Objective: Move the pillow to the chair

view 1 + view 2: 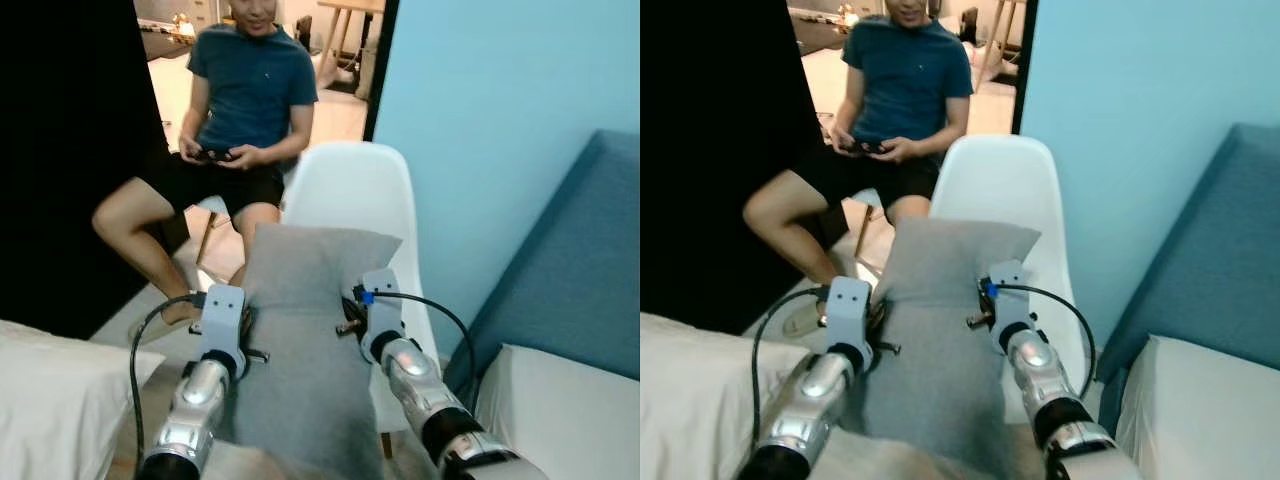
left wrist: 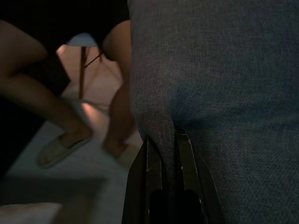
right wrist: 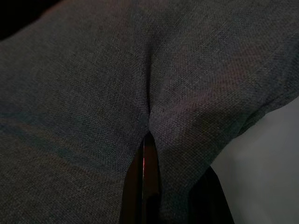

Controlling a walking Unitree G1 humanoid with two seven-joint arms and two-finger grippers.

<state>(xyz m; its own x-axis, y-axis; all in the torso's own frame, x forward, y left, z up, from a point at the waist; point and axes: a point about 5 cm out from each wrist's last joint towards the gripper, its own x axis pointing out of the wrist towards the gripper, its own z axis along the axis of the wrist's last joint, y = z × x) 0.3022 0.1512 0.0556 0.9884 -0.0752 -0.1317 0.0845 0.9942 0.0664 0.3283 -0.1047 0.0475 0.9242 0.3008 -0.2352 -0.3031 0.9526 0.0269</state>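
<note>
**Ana:** Between the two silver arms, the grey pillow hangs lengthwise, its far end already over the seat of the white chair. Does the robot have it firmly?

**Ben:** It looks so. The left gripper has its two black fingers closed on a fold of fabric at the pillow's left edge, and the right gripper is pinched tight on a crease on the right side. Neither has any gap beyond the cloth itself.

**Ana:** So the step in hand is setting it down on the chair.

**Ben:** Probably. To do it well, the robot should carry the pillow further forward, so that most of its bulk lies over the seat before either grip loosens; released now, the near end would likely drag it off the front edge. Both arms should move level and together, or the fabric will twist.

**Ana:** And the person in the blue shirt, seated just behind the chair with a controller?

**Ben:** Close enough to mind. The push should stop at the backrest. The blue headboard on the right is well clear.
</note>
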